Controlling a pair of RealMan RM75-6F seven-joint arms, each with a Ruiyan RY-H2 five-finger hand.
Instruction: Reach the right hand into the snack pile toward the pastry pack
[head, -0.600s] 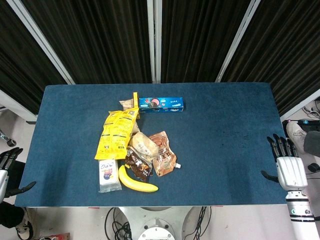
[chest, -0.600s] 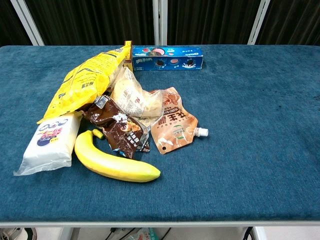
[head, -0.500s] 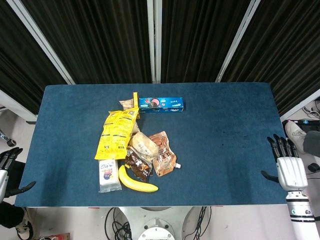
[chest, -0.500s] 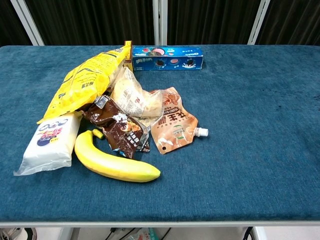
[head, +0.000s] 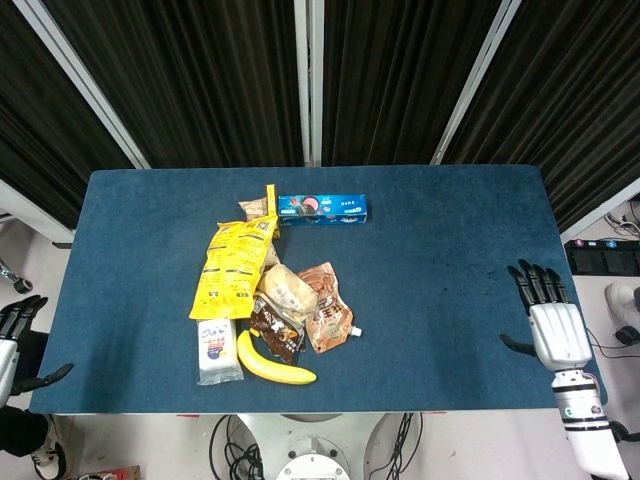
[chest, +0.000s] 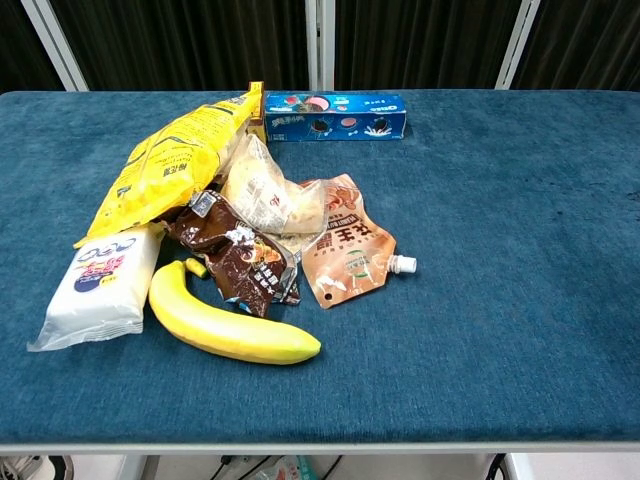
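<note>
The pastry pack (head: 286, 291) (chest: 265, 193), a clear wrapper over pale buns, lies in the middle of the snack pile on the blue table (head: 450, 250). My right hand (head: 548, 322) hovers over the table's right edge in the head view, open with fingers spread and holding nothing, far to the right of the pile. My left hand (head: 14, 335) is off the table's left edge, fingers apart and empty. Neither hand shows in the chest view.
Around the pastry pack lie a yellow chip bag (head: 232, 266), a brown snack pack (head: 277, 328), a spouted drink pouch (head: 327, 307), a banana (head: 273, 363), a white tissue pack (head: 217, 351) and a blue cookie box (head: 322, 209).
My right hand has moved left and slightly forward, from astride the table's right edge to further over the table. The snacks and the left hand have not moved.
</note>
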